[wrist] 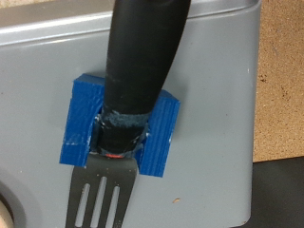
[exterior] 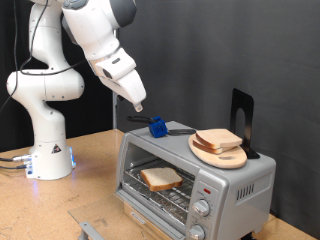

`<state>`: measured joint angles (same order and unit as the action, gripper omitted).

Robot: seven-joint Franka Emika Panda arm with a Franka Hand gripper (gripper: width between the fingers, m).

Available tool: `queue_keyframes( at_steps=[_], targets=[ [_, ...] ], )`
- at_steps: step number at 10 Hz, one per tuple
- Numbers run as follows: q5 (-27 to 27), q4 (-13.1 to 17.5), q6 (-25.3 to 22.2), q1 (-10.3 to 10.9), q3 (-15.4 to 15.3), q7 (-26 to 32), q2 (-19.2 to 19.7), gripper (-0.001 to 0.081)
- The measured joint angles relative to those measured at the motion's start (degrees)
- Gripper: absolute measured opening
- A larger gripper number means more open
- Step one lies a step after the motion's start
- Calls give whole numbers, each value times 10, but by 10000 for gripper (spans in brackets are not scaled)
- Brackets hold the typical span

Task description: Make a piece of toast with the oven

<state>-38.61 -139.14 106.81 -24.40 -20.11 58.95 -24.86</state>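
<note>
At the front of the exterior view, the oven (exterior: 195,180) sits on the wooden table (exterior: 95,150). Its glass door (exterior: 160,212) hangs open toward the view's bottom. The piece of toast (exterior: 160,178) lies flat on the wire rack (exterior: 170,195) inside the chamber. Two knobs (exterior: 201,210) occupy the front panel at the view's right.

On the oven's roof, toward the view's right, a round wooden board (exterior: 220,152) carries a stack of bread slices (exterior: 218,139). Behind it stands a black upright holder (exterior: 242,115). Toward the roof's left lies a spatula (wrist: 100,195) with a black handle (wrist: 142,52) passing through a blue block (wrist: 119,133); the slotted blade rests on the grey metal.

The gripper (exterior: 139,104) hangs above the blue block, apart from it, and holds nothing. Whether its fingers are spread or pressed together cannot be told: they do not appear in the wrist view, and the exterior view shows them too small.

The white arm base (exterior: 45,150) stands at the far left of the table.
</note>
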Motion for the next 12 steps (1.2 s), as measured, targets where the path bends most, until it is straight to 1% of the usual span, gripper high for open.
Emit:
queue_keyframes(
  at_steps=[1,2,3,4,6,7,8,9,10,11,12],
  targets=[
    [-57,-9,29,1,0,-10,-1,808],
    [-116,-25,50,0,4,-26,-3,808],
    [-154,-37,57,-4,11,-61,-6,808],
    [-178,-48,62,-13,20,-104,-10,808],
    [-209,-70,68,-35,31,-187,-25,808],
    [-204,-70,66,-35,29,-166,-24,808],
    [-153,-61,11,-36,30,-172,-19,808],
    [-100,-44,-57,-40,32,-191,-8,808],
    [-59,-25,-122,-46,36,-205,10,808],
    [-33,-4,-185,-53,42,-220,35,808],
    [-29,18,-243,-62,52,-240,66,808]
  ],
)
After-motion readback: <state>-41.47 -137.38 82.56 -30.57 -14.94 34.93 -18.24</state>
